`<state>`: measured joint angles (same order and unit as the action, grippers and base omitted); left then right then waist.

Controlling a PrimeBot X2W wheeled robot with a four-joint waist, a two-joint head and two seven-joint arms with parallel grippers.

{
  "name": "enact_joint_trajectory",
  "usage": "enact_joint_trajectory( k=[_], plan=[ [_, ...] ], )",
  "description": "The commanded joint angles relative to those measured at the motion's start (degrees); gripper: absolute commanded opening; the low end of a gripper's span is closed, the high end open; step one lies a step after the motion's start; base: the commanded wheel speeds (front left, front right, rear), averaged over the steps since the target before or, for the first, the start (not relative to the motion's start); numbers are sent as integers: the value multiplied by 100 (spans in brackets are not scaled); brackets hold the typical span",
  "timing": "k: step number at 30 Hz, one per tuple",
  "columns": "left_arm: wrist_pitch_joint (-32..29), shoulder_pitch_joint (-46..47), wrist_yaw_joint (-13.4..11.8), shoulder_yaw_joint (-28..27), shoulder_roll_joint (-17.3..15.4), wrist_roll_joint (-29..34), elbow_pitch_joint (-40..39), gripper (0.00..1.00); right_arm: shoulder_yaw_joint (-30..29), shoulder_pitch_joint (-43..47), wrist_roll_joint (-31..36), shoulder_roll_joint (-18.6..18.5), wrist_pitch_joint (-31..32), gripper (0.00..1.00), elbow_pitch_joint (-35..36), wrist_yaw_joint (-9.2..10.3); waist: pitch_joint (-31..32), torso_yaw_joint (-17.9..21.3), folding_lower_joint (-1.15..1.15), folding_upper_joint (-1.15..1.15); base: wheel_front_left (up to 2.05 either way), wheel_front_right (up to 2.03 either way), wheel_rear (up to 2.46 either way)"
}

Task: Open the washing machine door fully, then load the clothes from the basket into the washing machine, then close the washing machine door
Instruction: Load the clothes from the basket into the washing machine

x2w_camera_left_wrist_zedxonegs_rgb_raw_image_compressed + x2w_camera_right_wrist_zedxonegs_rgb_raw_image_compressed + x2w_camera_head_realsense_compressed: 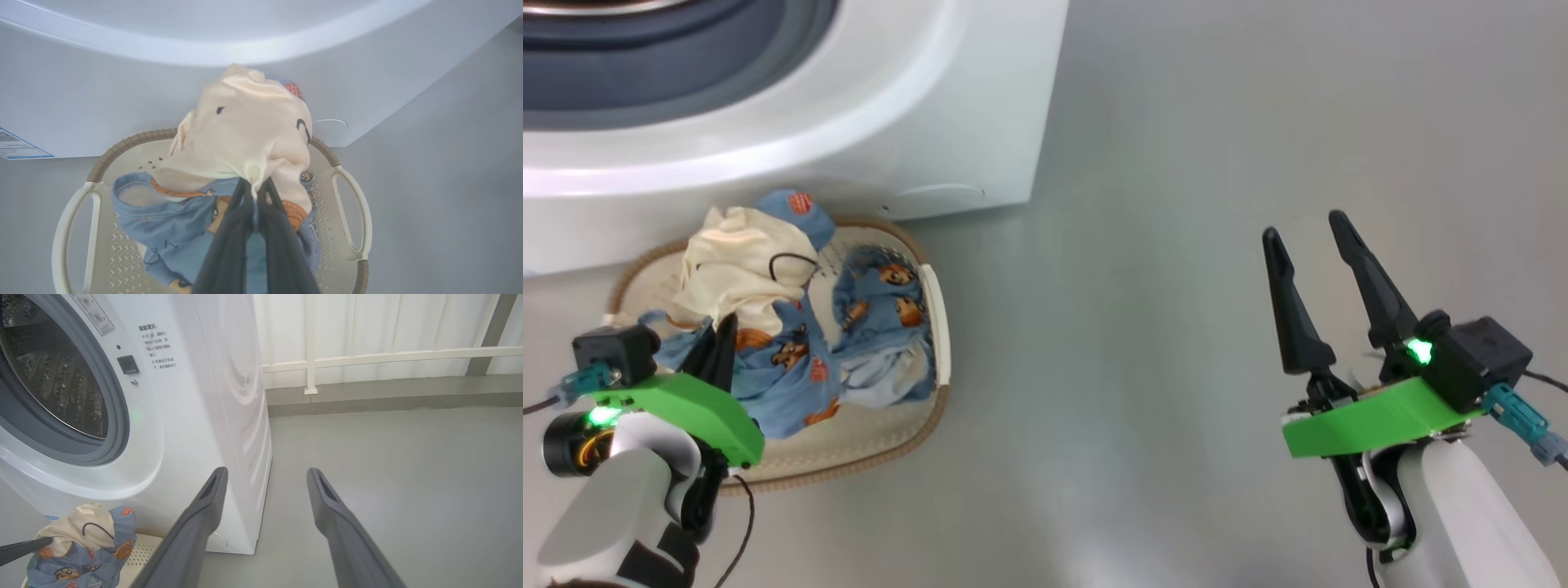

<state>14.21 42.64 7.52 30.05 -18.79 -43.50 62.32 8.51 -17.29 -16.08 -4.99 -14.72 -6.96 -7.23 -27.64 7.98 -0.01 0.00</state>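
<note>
Lower left, the left gripper pinches soft cream and blue bear-print clothes over the cream perforated plastic basket; the right gripper gapes empty.

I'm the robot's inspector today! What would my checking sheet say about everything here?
Surface: smooth grey floor.
Job's things: washing machine, drum opening uncovered; basket on the floor right in front of it; clothes bunched up above the basket, more lying inside.
Clutter: nothing seen.
Grippers: left gripper jaws shut on the clothes; right gripper jaws open, holding nothing.
Cables: thin dark cable by the left arm; teal-plugged cable at the right wrist.
Surroundings: white wall with a rail beyond the machine.
</note>
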Motion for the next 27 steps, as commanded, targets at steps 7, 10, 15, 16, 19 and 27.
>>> enact_joint_trajectory(
  k=[7, 10, 15, 16, 19, 27],
  plan=[
    [77, -735, -125, -902, -275, 509, -1026, 0, -20, 446, -34, -141, -28, 100, 54, -25, 723, -290, 1, 0, 0, 0, 0],
    [78, -1052, -171, -1233, -237, 755, -1450, 0, -71, 596, -42, -172, -28, 100, 39, -25, 915, -349, 1, 0, 0, 0, 0],
    [78, -1610, -209, -1689, -131, 1181, -2130, 0, -150, 854, -53, -210, -28, 100, 29, -25, 1220, -420, 1, 0, 0, 0, 0],
    [78, -1724, -218, -1777, -110, 1255, -2264, 0, -160, 900, -57, -218, -28, 100, 29, -25, 1272, -427, 1, 0, 0, 0, 0],
    [78, -2045, -250, -2021, -42, 1473, -2676, 0, -202, 1035, -72, -249, -28, 100, 46, -25, 1391, -458, 1, 0, 0, 0, 0],
    [78, -2819, -298, -2580, 172, 1903, -3767, 0, -338, 1316, -66, -289, -28, 100, 74, -25, 1586, -523, 1, 0, 0, 0, 0]
  ],
)
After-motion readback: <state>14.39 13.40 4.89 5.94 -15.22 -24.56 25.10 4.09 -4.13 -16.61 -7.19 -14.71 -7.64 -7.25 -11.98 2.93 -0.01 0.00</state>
